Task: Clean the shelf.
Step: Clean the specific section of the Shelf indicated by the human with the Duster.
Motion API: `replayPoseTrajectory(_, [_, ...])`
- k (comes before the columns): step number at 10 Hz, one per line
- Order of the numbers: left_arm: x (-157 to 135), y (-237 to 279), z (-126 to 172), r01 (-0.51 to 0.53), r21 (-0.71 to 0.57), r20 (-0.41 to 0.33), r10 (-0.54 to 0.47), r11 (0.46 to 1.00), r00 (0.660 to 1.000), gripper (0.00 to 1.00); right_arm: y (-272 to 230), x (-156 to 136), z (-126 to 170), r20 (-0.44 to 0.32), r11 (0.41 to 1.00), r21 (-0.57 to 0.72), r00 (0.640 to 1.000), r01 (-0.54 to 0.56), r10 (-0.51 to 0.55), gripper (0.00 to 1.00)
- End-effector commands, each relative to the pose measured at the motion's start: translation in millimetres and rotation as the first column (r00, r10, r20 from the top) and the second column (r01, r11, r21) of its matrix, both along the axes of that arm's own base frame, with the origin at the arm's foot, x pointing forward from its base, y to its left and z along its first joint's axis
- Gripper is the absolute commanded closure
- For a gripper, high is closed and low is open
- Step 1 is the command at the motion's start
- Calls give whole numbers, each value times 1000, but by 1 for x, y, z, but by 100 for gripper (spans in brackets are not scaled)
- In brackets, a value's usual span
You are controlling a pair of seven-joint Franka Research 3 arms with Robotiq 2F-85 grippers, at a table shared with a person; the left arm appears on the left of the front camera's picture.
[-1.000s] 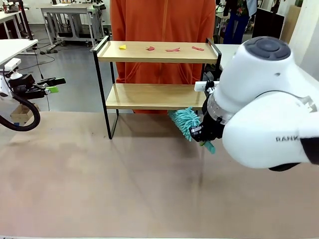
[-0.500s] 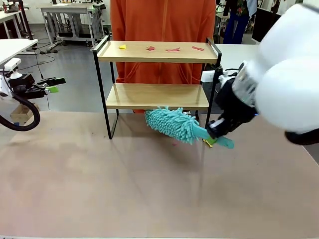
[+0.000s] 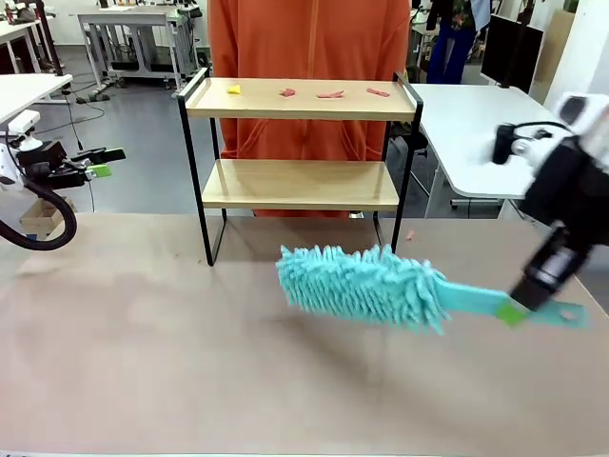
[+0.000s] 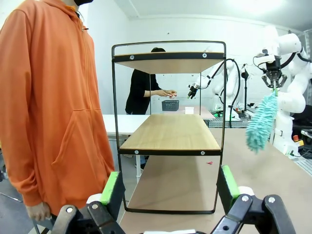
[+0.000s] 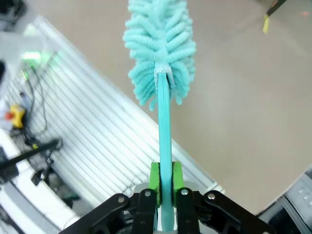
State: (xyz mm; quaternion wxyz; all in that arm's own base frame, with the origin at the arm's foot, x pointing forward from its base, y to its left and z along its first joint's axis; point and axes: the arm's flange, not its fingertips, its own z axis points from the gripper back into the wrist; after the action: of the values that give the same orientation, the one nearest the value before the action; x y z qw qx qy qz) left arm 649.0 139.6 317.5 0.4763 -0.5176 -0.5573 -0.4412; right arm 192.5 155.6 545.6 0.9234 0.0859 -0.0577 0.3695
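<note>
Duster (image 3: pixel 362 284), turquoise, fluffy head on flat plastic handle: swung out from beneath shelf (image 3: pixel 285 183), two light wooden boards in black metal frame, at far side of table (image 3: pixel 143 362); right gripper (image 3: pixel 519 307) clenched on handle; left gripper (image 3: pixel 103 163) spread, idle. Red scraps (image 3: pixel 330 94) on top board unswept; cleaning judged about half done

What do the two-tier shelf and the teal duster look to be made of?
The two-tier shelf has pale matt boards with faint grain, likely wood or veneer, in a thin black frame, probably painted metal. The teal fluffy duster has soft chenille-like strands, likely microfibre, on a smooth flat teal handle that looks plastic.
</note>
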Motion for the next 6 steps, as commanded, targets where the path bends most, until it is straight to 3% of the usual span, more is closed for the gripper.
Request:
replayPoseTrajectory(1, [-1, 0, 3, 6, 6, 11, -6, 1000, 1000, 0, -44, -63, -58, -25, 997, -12, 996, -82, 81, 87])
replayPoseTrajectory(4, [-1, 0, 3, 6, 6, 11, -6, 1000, 1000, 0, -77, -100, -42, -55, 977, -99, 982, -188, 183, 87])
replayPoseTrajectory(6, [-1, 0, 3, 6, 6, 11, -6, 1000, 1000, 0, -88, -102, -37, -68, 971, -144, 980, -193, 185, 87])
